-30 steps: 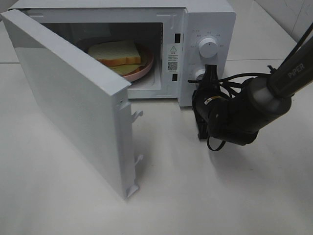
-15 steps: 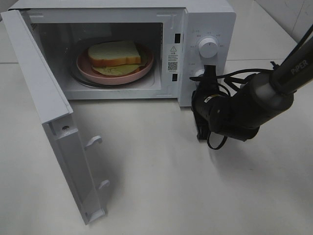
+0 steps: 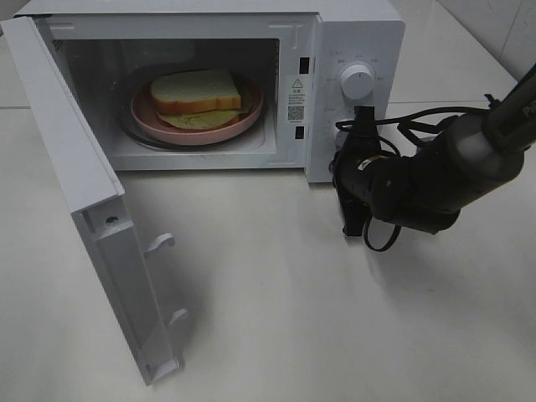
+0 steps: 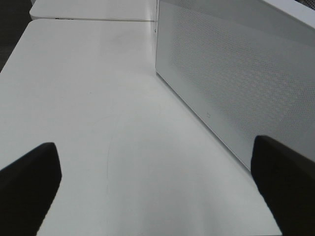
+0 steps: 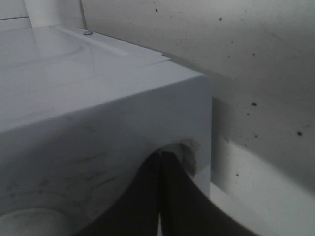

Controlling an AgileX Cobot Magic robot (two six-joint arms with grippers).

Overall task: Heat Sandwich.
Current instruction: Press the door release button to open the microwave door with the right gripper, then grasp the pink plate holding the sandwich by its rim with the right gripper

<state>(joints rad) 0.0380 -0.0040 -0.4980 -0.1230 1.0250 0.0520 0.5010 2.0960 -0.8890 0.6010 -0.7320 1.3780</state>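
The sandwich [image 3: 197, 92], tan bread over a yellow-green layer, lies on a round pink plate [image 3: 151, 120] inside the white microwave [image 3: 360, 33]. The microwave door [image 3: 75, 167] hangs wide open to the left. My right gripper [image 3: 343, 138] is shut, its tips against the lower knob of the control panel, below the upper dial [image 3: 357, 82]. In the right wrist view the closed fingertips [image 5: 161, 157] touch the round recess on the white casing. My left gripper [image 4: 157, 187] is open and holds nothing, with a perforated white microwave panel [image 4: 236, 83] beside it; it does not show in the exterior view.
The open door reaches far over the white tabletop [image 3: 276, 310] at the front left. Black cables [image 3: 419, 130] loop off the right arm beside the microwave. A tabletop seam [image 4: 93, 19] runs far ahead in the left wrist view.
The microwave door swung from half closed to wide open, uncovering the sandwich and plate. The right arm shifted slightly right and up, its gripper staying at the lower knob.
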